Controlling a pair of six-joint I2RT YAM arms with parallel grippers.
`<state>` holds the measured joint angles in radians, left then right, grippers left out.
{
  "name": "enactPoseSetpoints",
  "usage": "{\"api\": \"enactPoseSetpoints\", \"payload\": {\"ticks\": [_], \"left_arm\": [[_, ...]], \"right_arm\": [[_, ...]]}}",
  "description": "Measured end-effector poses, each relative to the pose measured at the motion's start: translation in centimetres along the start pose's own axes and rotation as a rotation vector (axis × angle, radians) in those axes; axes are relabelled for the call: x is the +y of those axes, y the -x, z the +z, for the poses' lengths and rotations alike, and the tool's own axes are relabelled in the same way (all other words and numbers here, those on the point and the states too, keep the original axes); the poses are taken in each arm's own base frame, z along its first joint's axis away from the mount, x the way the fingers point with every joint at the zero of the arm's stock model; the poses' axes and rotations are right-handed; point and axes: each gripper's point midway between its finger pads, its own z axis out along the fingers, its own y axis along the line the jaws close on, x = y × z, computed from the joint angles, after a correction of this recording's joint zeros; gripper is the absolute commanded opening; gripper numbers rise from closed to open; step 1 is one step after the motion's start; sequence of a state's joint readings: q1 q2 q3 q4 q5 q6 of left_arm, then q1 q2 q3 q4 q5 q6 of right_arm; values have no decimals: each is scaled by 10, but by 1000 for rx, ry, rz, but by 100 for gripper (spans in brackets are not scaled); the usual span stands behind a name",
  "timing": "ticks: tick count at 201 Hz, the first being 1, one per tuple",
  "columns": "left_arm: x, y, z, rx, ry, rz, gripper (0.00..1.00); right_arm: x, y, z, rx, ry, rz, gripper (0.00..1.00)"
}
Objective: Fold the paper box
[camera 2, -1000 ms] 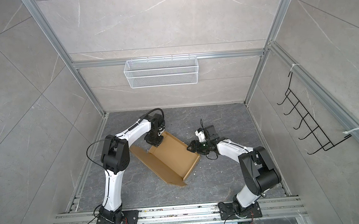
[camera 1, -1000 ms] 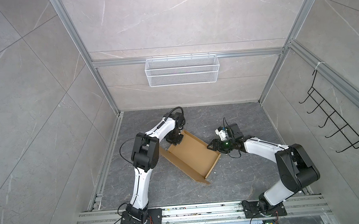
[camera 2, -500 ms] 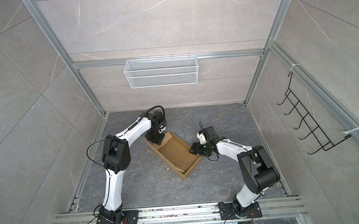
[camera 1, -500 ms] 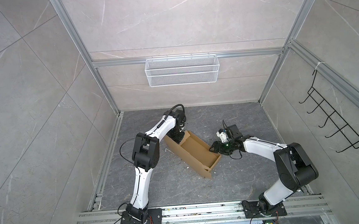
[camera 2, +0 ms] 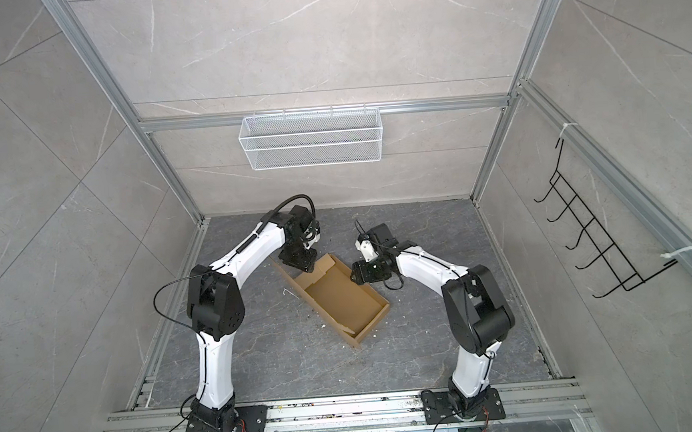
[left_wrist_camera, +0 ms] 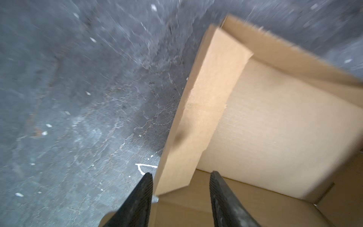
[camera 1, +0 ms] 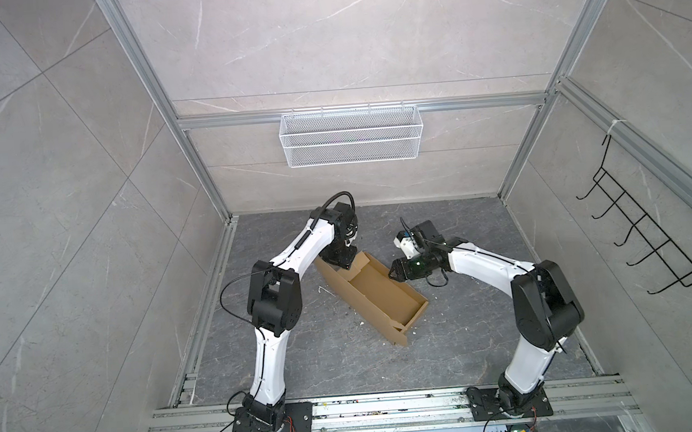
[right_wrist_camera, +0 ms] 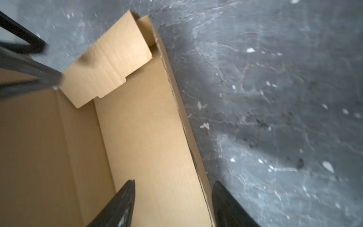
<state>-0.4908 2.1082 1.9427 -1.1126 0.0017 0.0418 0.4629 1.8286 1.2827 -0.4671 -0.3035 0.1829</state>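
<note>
Cardboard sits at the middle of it all: the paper box (camera 1: 379, 296) lies slantwise on the dark grey floor (camera 1: 470, 342) between the two arms. Its long walls are up and one end flap leans inward at the far end. The left gripper (left_wrist_camera: 180, 175) stands over that far corner, jaws parted, the flap's corner between them but not pinched. The right gripper (right_wrist_camera: 173, 182) hangs at the long wall on its own side, jaws likewise spread, straddling the wall's edge without clamping it. White specks (right_wrist_camera: 250, 50) dot the floor. A wire basket (camera 1: 351, 141) hangs on the back wall.
</note>
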Motion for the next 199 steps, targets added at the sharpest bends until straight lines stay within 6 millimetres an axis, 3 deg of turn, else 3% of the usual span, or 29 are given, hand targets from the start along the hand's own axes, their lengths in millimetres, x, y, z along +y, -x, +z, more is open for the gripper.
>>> {"api": "enactPoseSetpoints", "payload": {"ticks": [42, 88, 132, 165, 199], "left_arm": [[12, 11, -43, -135, 15, -43, 49], [39, -9, -74, -236, 103, -111, 47], [65, -28, -88, -285, 173, -198, 46], [76, -30, -108, -359, 198, -240, 48], [75, -22, -135, -461, 196, -245, 56]], "right_arm": [[-1, 9, 21, 63, -75, -87, 53], [-5, 11, 39, 93, -104, -75, 37], [-10, 17, 41, 56, -131, 33, 19], [-15, 16, 40, 9, -117, 139, 14], [-24, 8, 32, -18, -112, 237, 10]]}}
